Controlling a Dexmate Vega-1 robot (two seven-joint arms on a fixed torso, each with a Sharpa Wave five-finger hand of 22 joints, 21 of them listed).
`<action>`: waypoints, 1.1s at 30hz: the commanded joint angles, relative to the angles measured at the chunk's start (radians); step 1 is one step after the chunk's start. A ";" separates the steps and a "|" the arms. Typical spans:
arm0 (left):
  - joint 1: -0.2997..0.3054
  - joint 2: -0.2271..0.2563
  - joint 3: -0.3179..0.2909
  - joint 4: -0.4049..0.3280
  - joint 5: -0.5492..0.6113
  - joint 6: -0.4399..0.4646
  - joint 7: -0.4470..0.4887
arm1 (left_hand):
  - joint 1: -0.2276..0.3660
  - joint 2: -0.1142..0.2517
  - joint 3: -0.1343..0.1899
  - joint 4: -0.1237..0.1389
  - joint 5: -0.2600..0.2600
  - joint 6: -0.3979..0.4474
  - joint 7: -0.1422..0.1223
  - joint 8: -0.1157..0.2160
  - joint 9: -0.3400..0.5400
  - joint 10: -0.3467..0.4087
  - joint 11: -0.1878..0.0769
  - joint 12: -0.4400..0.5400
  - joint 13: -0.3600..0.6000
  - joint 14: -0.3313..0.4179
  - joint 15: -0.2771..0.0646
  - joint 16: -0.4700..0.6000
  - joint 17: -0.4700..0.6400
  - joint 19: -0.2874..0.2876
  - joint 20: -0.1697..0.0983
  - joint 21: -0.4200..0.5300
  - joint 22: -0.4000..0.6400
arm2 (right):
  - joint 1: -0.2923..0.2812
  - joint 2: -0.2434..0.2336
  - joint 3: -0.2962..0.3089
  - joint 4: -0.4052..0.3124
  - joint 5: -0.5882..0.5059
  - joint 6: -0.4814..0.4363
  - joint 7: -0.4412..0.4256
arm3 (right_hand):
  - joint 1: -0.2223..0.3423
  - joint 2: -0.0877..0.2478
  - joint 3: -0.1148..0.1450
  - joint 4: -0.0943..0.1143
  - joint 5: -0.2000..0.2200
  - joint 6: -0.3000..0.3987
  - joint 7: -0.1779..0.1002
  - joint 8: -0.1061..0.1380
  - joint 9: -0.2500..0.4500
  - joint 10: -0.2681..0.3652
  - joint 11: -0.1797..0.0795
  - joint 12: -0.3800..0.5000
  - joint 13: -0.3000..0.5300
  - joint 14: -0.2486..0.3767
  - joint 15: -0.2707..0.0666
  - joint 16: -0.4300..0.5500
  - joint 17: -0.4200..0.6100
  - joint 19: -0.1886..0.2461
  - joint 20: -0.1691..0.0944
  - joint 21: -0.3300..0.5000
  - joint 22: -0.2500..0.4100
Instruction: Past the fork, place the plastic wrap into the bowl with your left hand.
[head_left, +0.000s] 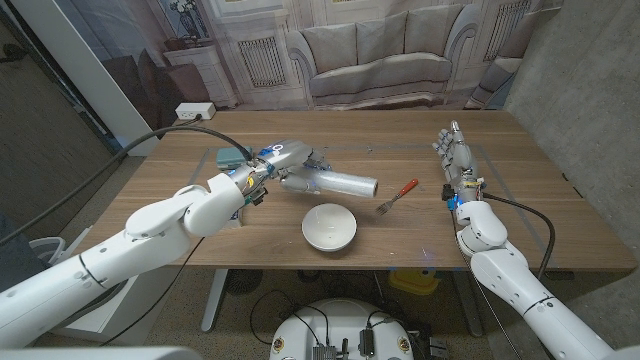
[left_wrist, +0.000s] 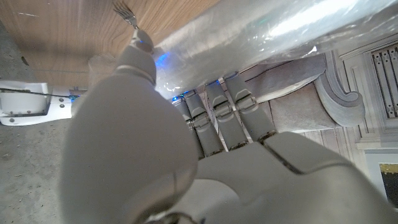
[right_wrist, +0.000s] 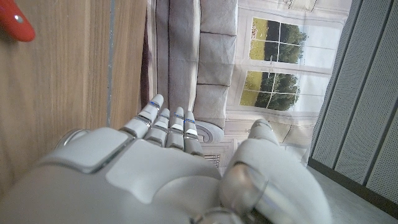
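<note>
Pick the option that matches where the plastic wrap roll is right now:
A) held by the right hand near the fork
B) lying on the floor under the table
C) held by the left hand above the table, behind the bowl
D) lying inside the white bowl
C: in the head view the left hand grips one end of the plastic wrap, which sticks out behind the empty bowl; the right hand holds nothing.

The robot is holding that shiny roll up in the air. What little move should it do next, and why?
Probably the left hand should carry the clear cylindrical roll of plastic wrap a little toward the robot and lower it. The roll is gripped above the wooden table, and the round white bowl sits just nearer than it, beside the red-handled metal fork.
</note>
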 joint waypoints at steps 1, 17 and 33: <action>0.076 0.030 -0.064 -0.044 -0.010 -0.045 0.001 | 0.057 0.061 0.023 0.016 0.008 0.124 -0.015 0.014 0.003 0.010 -0.001 0.003 0.003 0.048 -0.127 0.004 0.006 0.004 -0.027 0.011 0.002 | 0.005 0.000 -0.001 -0.005 -0.003 -0.006 0.000 | 0.000 0.004 0.003 -0.003 -0.002 0.006 0.002 0.001 0.003 0.005 0.008 -0.002 0.002 0.001 0.007 -0.006 0.002 0.009 -0.002 -0.006 0.002; 0.126 0.036 -0.099 -0.066 0.002 -0.085 -0.031 | 0.063 0.062 0.025 0.014 0.009 0.133 -0.014 0.015 0.003 0.017 -0.002 0.004 0.003 0.057 -0.130 0.008 0.010 0.006 -0.028 0.013 0.003 | 0.002 -0.011 0.003 -0.015 0.000 -0.018 0.004 | 0.000 0.004 0.002 -0.004 -0.002 0.007 0.002 0.001 0.003 0.006 0.007 -0.002 0.002 0.001 0.008 -0.006 0.002 0.010 -0.002 -0.010 0.002; 0.140 0.025 -0.066 -0.097 0.080 -0.064 -0.083 | 0.068 0.063 0.027 0.013 0.008 0.135 -0.016 0.014 0.002 0.020 -0.001 0.003 0.003 0.059 -0.129 0.008 0.012 0.004 -0.027 0.014 0.003 | -0.024 -0.036 0.027 -0.044 0.018 -0.039 0.002 | -0.001 0.005 0.001 -0.005 -0.003 0.007 0.003 0.001 0.003 0.007 0.006 -0.002 0.002 0.002 0.008 -0.006 0.002 0.012 -0.003 -0.014 0.002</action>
